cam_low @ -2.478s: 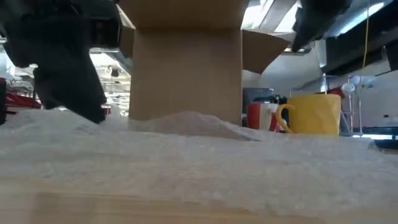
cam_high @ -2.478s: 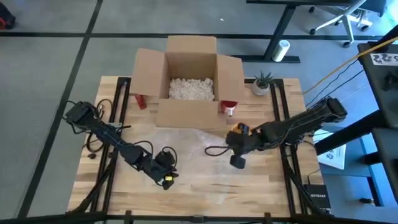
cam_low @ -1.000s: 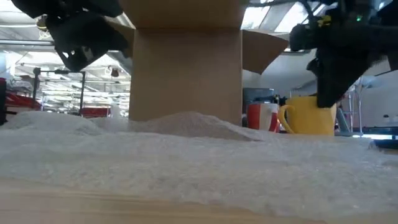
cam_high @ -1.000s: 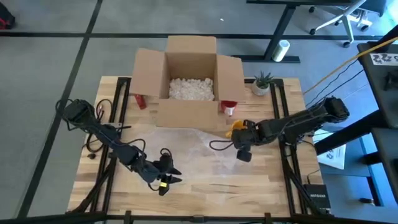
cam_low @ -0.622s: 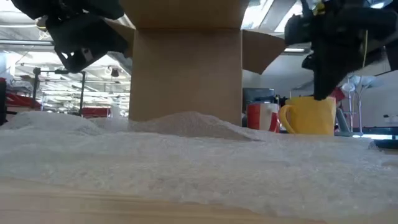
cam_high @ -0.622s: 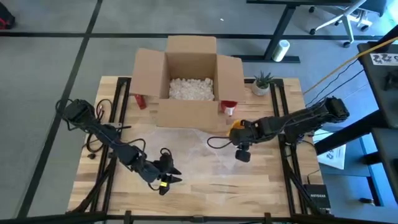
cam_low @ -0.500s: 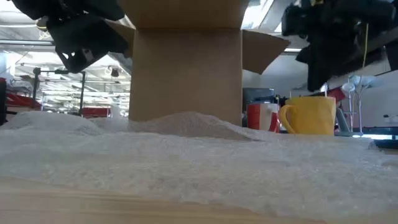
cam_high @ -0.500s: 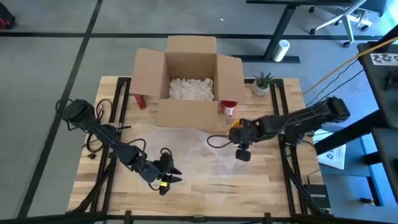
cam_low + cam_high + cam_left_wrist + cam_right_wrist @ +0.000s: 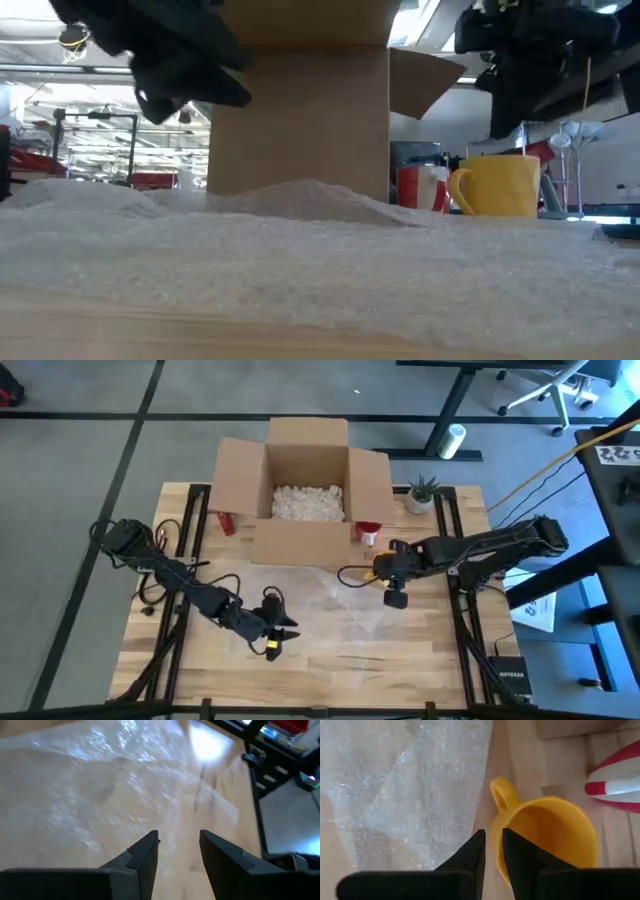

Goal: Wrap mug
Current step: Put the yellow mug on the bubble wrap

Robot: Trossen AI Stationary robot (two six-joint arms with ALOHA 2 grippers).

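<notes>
Packing peanuts [image 9: 308,501] fill the cardboard box [image 9: 300,490]; right hand [image 9: 492,851] (narrow gap) hovers over the empty yellow mug [image 9: 547,837].

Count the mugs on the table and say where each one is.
2: the yellow mug stands upright beside the bubble wrap, and a red-and-white mug is next to it, near the cardboard box. Others could hide behind the box.

A light wooden table [image 9: 420,660] is seen from above, set on a grey floor [image 9: 80,450]. An open cardboard box [image 9: 305,500] is placed at its far edge, with a sheet of bubble wrap [image 9: 330,605] spread in front of it. A yellow mug [image 9: 500,183] stands upright on the wood just beside the sheet, near a red-and-white mug [image 9: 420,187]. A small potted plant [image 9: 421,493] is set at the far right corner.
</notes>
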